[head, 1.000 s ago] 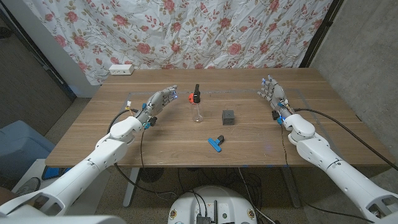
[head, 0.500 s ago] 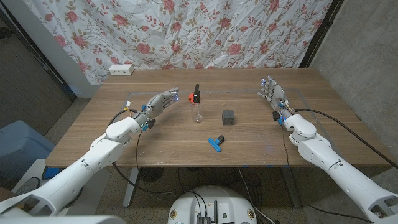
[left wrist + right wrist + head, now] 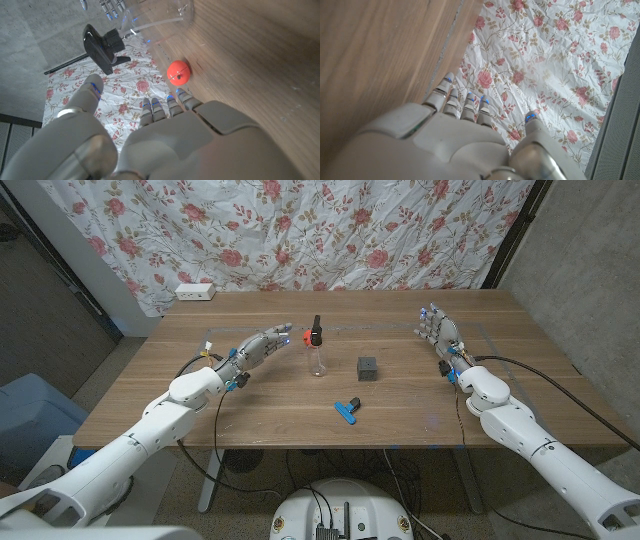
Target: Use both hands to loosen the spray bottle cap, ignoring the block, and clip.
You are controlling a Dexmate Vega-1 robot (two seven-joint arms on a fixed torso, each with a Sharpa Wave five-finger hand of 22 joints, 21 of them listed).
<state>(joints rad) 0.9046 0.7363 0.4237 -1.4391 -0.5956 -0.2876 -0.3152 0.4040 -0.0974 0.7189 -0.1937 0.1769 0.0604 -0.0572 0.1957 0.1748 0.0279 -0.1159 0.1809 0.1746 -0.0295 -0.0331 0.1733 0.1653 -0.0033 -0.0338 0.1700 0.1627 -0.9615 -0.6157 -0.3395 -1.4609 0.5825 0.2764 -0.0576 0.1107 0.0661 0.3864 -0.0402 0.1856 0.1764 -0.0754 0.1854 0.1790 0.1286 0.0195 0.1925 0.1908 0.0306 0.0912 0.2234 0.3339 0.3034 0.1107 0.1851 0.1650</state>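
A clear plastic spray bottle with a black nozzle stands upright, a red-orange ball behind it, near the middle of the wooden table (image 3: 150, 395). The left hand (image 3: 258, 346), at its nine o'clock, reaches toward it with fingers apart, empty, not touching. A small dark grey cube block (image 3: 367, 367) sits at the bottle's four o'clock, a blue clip (image 3: 347, 410) at its five. The right hand (image 3: 438, 333), well away at three o'clock, is also spread and empty.

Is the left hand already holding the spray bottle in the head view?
No, the left hand is open, with a visible gap of bare table between its fingertips and the spray bottle.
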